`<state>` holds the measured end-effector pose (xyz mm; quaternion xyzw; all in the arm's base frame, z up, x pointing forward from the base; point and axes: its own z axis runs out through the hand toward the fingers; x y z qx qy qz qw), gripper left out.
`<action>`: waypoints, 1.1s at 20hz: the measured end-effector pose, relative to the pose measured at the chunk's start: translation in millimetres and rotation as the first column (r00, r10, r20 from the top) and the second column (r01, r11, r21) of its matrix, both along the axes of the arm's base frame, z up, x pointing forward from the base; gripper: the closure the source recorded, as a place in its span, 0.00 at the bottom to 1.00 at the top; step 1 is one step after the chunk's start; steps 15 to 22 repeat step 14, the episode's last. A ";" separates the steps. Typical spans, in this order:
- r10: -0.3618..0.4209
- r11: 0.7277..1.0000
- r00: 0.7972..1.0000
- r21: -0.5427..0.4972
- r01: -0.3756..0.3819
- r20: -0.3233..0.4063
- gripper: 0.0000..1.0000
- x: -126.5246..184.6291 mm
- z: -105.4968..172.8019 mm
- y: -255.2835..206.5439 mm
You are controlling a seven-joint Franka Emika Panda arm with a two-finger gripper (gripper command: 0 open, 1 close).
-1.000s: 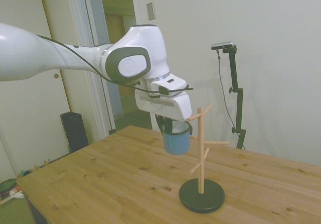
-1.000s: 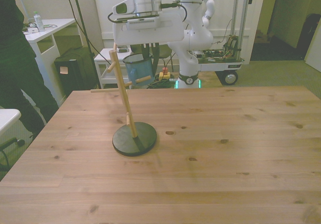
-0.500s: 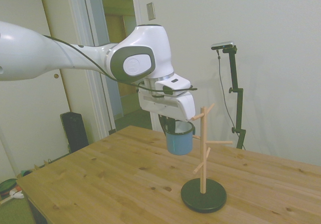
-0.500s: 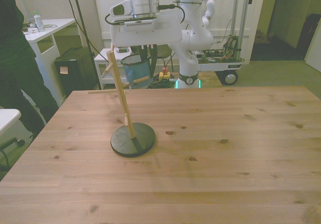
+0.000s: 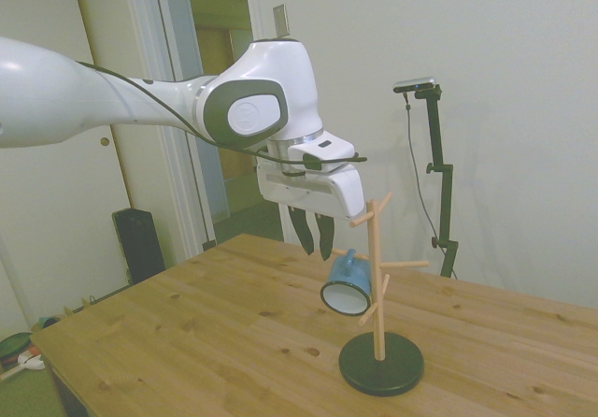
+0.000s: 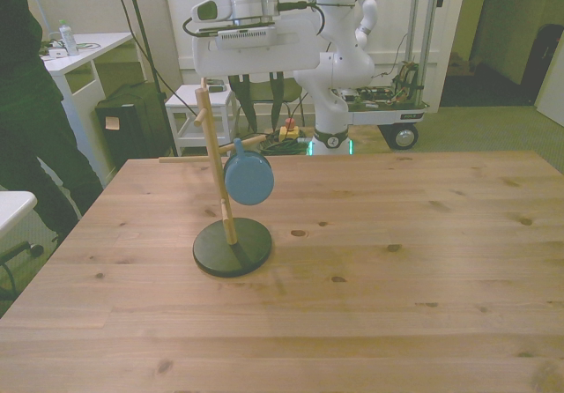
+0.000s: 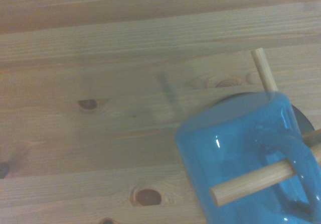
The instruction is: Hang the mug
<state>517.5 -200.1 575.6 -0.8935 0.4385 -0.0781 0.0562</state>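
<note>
Pale walls and an open doorway stand behind a knotty wooden worktop (image 5: 234,333), on which a wooden peg stand (image 5: 376,286) rises from a round black base (image 6: 233,246). The mug (image 5: 348,286) hangs from one of the stand's pegs, clear of the worktop and tilted well over. In the side view its mouth faces down and toward the camera, showing a white inside ringed by a thin dark rim. In the front view the mug (image 6: 248,177) shows its round blue bottom and its handle, just beside the post on the front view's right. The wrist view catches the mug (image 7: 241,153) from close by: glossy blue enamel with small highlights, and its loop handle (image 7: 296,158) threaded over a pale wooden peg (image 7: 261,180) that passes right through the loop.

Above the mug, the gripper (image 5: 314,239) hangs from the white arm (image 5: 140,104). Its dark fingers (image 5: 325,237) point downward, parted with a plain gap between them, and hold nothing; their tips are just above the mug and apart from it.

A person in dark clothing (image 6: 31,129) stands at the front view's left edge, beside a white desk (image 6: 75,54).
</note>
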 end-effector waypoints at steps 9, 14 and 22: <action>0.077 0.997 0.997 0.007 -0.077 -0.016 0.00 -11.5 -7.7 52.1; 0.114 0.993 0.993 -0.018 -0.115 -0.016 0.00 -27.9 -20.2 106.8; 0.114 0.993 0.993 -0.018 -0.115 -0.016 0.00 -27.9 -20.2 106.8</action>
